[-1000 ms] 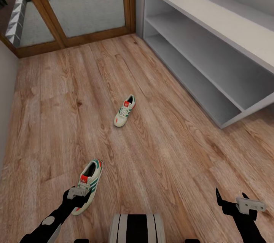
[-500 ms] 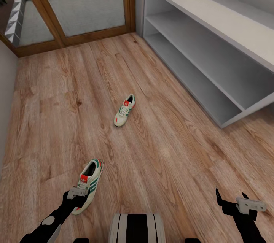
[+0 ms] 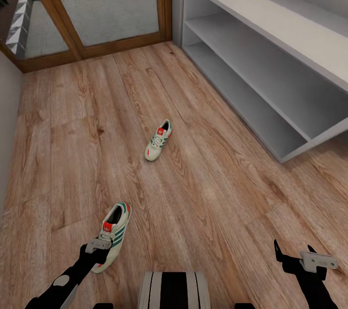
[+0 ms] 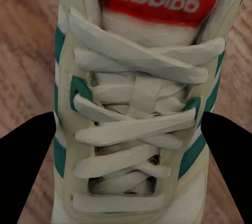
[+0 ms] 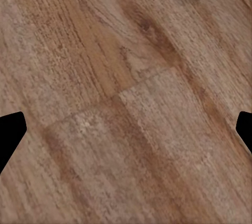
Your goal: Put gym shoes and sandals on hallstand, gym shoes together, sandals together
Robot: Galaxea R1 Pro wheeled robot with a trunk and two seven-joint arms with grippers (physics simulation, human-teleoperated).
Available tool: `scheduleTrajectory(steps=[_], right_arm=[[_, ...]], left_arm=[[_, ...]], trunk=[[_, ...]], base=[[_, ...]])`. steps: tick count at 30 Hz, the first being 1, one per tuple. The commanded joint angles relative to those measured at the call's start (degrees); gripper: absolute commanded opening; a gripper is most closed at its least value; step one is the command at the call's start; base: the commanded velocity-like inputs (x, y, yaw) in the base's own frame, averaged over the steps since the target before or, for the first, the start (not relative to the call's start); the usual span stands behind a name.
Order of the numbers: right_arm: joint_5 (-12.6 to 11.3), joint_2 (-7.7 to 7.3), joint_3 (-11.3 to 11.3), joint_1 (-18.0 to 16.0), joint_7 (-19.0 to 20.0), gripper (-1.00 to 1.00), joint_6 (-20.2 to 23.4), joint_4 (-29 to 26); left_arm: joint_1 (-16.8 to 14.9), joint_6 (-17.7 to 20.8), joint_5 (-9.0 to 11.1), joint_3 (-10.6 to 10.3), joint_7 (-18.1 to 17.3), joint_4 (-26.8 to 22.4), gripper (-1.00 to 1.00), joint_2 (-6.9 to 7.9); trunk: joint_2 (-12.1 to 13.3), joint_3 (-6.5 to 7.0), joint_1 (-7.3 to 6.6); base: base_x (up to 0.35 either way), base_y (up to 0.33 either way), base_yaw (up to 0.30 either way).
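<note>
One gym shoe [image 3: 114, 230] lies on the corridor floor [image 3: 203, 193] at the near left, white with green stripes and a red tongue patch. My left gripper [image 3: 100, 252] is down over its laces; in the left wrist view the black fingers [image 4: 29, 169] press against both sides of this shoe [image 4: 136, 108], shut on it. The other gym shoe [image 3: 158, 141] rests farther out, mid-floor. The hallstand [image 3: 270, 28] stands along the right with open shelves. At the near right my right gripper [image 3: 309, 260] hovers open over bare planks [image 5: 126, 98]. The sandals are out of view.
A wood-framed glass door [image 3: 96, 9] closes the far end of the corridor. A grey wall [image 3: 7, 120] runs along the left side. Open floor stretches between the shoes and the hallstand's lowest shelf [image 3: 251, 106].
My left wrist has edged very slightly lower over the near gym shoe. Both shoes and the right arm have stayed put.
</note>
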Motion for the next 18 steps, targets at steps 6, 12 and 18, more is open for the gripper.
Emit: scheduleTrajectory(steps=[6, 12, 18], right_arm=[[0.00, 0.00, 0.00, 0.00, 0.00, 1.00, 0.00, 0.00], [-0.01, 0.00, 0.00, 0.00, 0.00, 1.00, 0.00, 0.00], [-0.03, 0.00, -0.10, 0.00, 0.00, 1.00, 0.00, -0.21]], left_arm=[[0.00, 0.02, -0.05, 0.11, 0.08, 0.03, -1.00, 0.01], [0.00, 0.10, -0.02, 0.11, 0.09, -0.01, -1.00, 0.01], [-0.65, 1.02, 0.24, -0.16, -1.77, -2.33, -1.00, -0.44]], trunk=[[0.00, 0.00, 0.00], [0.00, 0.00, 0.00], [0.00, 0.00, 0.00]], base=[[0.000, 0.000, 0.000], [0.000, 0.000, 0.000], [0.000, 0.000, 0.000]])
